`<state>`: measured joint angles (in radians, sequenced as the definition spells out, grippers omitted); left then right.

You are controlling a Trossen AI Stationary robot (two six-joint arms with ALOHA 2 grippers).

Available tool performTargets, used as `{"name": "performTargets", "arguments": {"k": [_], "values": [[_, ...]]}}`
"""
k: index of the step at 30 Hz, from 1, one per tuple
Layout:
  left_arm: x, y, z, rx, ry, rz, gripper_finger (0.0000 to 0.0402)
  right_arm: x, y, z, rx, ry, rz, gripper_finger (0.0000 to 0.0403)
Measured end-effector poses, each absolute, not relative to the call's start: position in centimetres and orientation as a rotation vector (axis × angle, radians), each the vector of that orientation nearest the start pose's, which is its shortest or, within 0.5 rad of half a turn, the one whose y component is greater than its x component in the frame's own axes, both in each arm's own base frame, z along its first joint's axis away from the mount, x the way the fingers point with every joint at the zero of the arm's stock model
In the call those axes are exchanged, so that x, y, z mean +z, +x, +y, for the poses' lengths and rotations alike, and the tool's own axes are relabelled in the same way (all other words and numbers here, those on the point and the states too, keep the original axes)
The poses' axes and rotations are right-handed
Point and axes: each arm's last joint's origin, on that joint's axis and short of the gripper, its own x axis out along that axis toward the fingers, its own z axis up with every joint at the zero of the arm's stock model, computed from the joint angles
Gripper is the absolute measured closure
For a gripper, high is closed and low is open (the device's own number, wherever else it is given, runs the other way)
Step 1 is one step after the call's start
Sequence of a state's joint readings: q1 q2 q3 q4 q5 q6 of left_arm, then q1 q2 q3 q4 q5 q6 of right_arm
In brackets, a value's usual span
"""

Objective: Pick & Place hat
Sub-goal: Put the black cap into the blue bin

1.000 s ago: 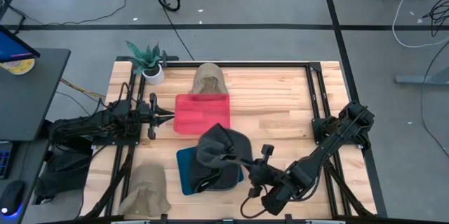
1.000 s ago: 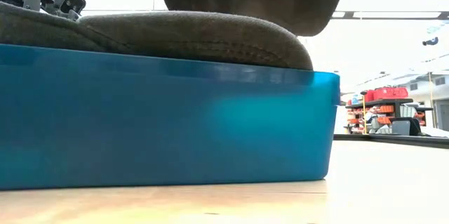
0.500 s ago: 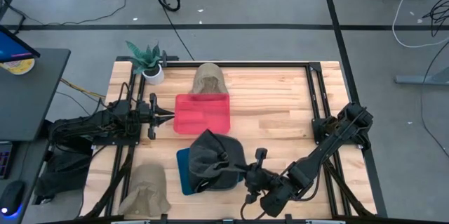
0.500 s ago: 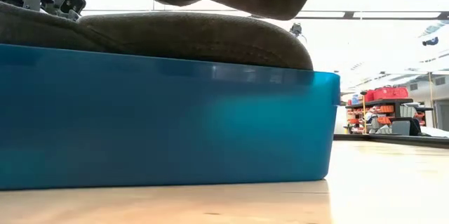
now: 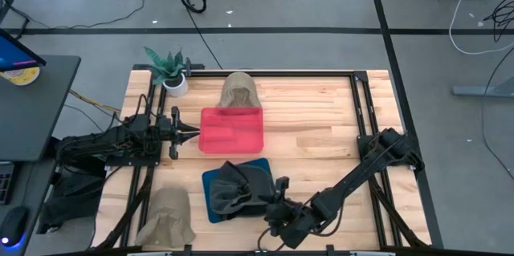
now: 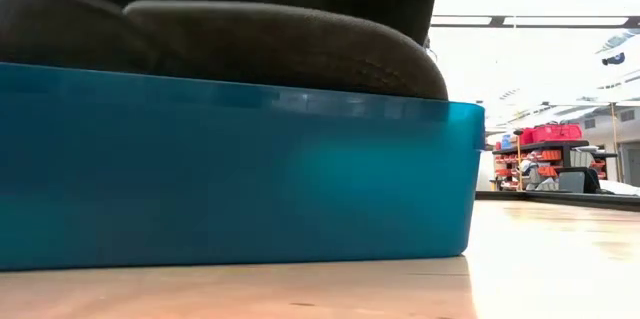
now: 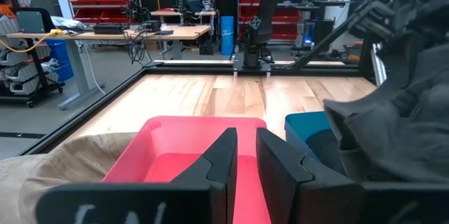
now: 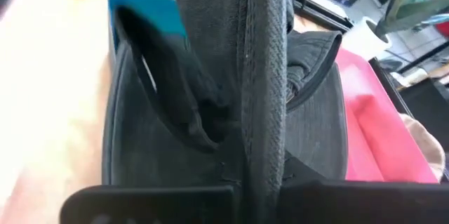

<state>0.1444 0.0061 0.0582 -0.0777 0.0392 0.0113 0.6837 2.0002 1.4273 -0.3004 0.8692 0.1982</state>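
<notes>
Right tool (image 5: 269, 208) clamped on dark hat (image 5: 241, 188), hat sitting in blue bin (image 5: 215, 206). Red tray (image 5: 233, 130) empty. Left tool (image 5: 191, 134) narrow, by tray.

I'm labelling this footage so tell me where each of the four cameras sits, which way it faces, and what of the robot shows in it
High view: overhead, straight down on the table; both arms show, the right end effector at the dark hat in the blue bin.
Low view: table height, level across; the blue bin's wall fills it, no arm distinguishable.
Left wrist view: past the left end effector, over the red tray.
Right wrist view: looks along the hat's brim it grips.
Shared: all four show the dark hat and the blue bin.
</notes>
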Motion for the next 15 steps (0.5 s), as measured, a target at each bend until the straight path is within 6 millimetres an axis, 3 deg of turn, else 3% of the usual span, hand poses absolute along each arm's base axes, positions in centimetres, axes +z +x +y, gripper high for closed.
{"name": "performTargets", "arguments": {"k": [7, 15], "values": [[17.5, 9.3, 1.2, 0.106, 0.009, 0.026, 0.0344, 17.3, 35.7, 24.4, -0.263, -0.447, 0.617, 0.0399], [17.5, 9.3, 1.2, 0.105, 0.009, 0.026, 0.0344, 15.0, 37.2, 23.2, -0.115, -0.344, 0.745, 0.0394]]}}
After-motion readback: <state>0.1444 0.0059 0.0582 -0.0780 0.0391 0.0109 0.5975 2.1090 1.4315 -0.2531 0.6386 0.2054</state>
